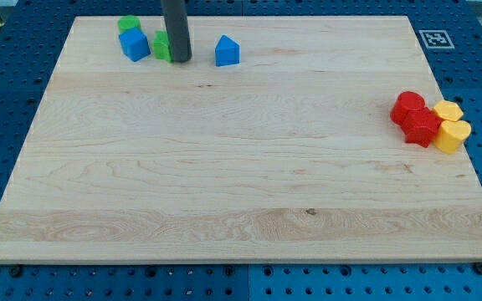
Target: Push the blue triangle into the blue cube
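The blue triangle [227,51] lies near the board's top edge, right of my rod. The blue cube [133,45] sits at the top left, with a green block [128,24] just above it and another green block [162,46] to its right. My tip [180,60] rests on the board between that second green block and the blue triangle, touching or nearly touching the green block and partly hiding it. The triangle is a short gap to the right of the tip.
Two red blocks [408,107] [422,127] and two yellow blocks [448,110] [453,135] cluster at the board's right edge. The wooden board [241,167] lies on a blue perforated table. A marker tag [433,38] sits at the top right.
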Available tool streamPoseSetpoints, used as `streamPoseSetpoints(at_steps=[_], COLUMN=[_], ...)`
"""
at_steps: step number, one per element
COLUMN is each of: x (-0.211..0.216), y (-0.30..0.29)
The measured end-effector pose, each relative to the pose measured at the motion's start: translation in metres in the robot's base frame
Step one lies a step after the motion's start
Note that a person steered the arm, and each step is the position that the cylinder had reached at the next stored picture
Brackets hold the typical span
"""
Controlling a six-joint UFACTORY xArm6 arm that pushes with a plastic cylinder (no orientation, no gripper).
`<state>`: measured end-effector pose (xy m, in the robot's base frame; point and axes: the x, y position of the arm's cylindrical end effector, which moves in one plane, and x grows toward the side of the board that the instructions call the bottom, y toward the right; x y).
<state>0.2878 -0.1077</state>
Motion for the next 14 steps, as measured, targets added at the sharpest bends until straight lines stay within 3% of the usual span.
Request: streamPoseSetpoints(at_steps=[1, 3, 6, 8, 10, 12, 14], x=[-0.003, 0.028, 0.021, -0.015, -0.016, -0.044, -0.01], y=[0.004, 0.074, 0.124, 0.151, 0.085, 0.074, 0.049])
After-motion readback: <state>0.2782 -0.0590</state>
